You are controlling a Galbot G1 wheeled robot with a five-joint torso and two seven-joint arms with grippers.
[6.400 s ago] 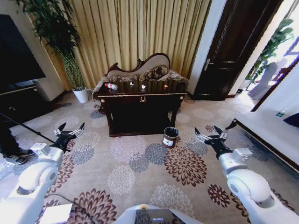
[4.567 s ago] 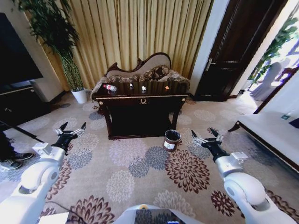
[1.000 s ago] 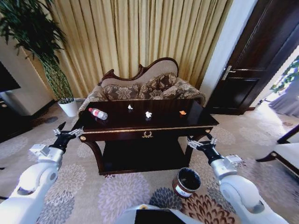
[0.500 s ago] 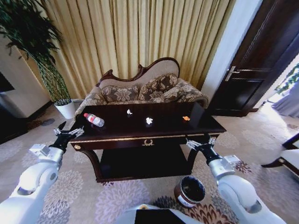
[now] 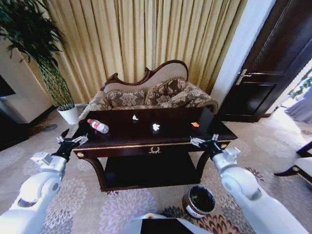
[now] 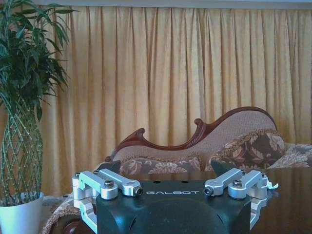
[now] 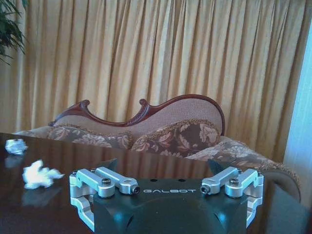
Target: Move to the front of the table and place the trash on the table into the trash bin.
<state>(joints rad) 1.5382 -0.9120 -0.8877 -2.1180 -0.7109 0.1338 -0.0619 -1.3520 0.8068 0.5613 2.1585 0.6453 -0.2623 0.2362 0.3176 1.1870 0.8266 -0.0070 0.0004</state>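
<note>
The right gripper (image 5: pixel 204 142) had its jaws spread wide and held nothing; it hung at the near right corner of the large dark glossy wooden table with gold trim (image 5: pixel 146 134), level with the front edge. In the right wrist view that gripper (image 7: pixel 165 168) looked across the tabletop (image 7: pixel 58 156) at two white crumpled scraps, one nearer (image 7: pixel 40 174) and one farther off (image 7: pixel 15 146).

The left gripper (image 5: pixel 71 140) likewise stood with jaws released and empty, just off the near left corner of the table and apart from it. In the left wrist view this gripper (image 6: pixel 170 170) faced the brown patterned sofa with a carved wooden back (image 6: pixel 204 146) and the tall green potted plant in a white pot (image 6: pixel 22 122).

On the tabletop, the clear plastic bottle with a red label and cap (image 5: pixel 98 126) lay on its side near the left end. Two small white scraps lay around the middle, one at the far side (image 5: pixel 134 117) and one nearer the centre (image 5: pixel 156 127). A small orange scrap (image 5: pixel 195 124) lay towards the right end, close to the right gripper but not touching it.

The small round dark brown bin with a white label (image 5: pixel 198 201) stood upright on the flowered carpet (image 5: pixel 87 204), near the table's right front leg and below the right arm. Golden curtains (image 5: pixel 146 44) hung behind the sofa.
</note>
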